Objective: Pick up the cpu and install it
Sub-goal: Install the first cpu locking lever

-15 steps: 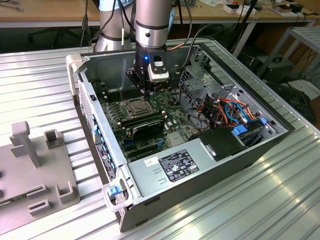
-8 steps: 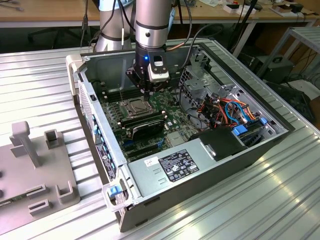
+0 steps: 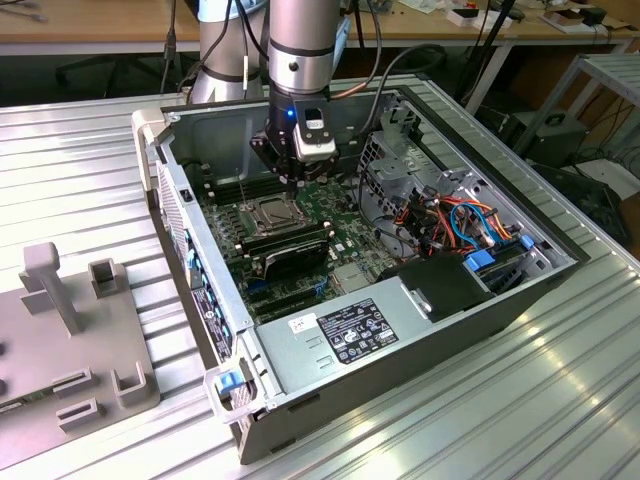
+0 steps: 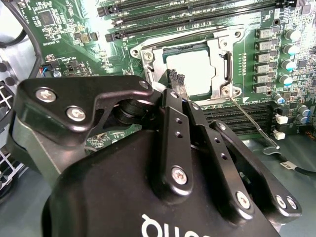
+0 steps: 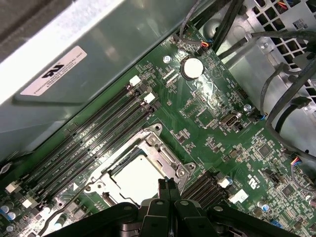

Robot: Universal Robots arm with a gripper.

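The cpu (image 4: 190, 71) is a dull grey square lying flat inside the motherboard's metal-framed socket (image 4: 148, 57), with the hinged frame down around its edges. It appears again in the first wrist view as the cpu (image 5: 134, 178) and in the exterior view as the cpu (image 3: 272, 212). My gripper (image 4: 177, 81) hovers just above the socket's edge, fingers pressed together with nothing between them. The same shut gripper (image 5: 166, 185) sits beside the socket's corner, and the gripper (image 3: 297, 186) hangs inside the open computer case. A thin socket lever (image 4: 252, 121) sticks out sideways from the frame.
Black memory slots (image 5: 94, 136) flank the socket. A black heatsink block (image 3: 285, 250), a power supply (image 3: 350, 330) and bundled coloured cables (image 3: 455, 220) fill the case (image 3: 200, 250). A grey fixture plate (image 3: 70, 340) lies on the ribbed table at the exterior view's left.
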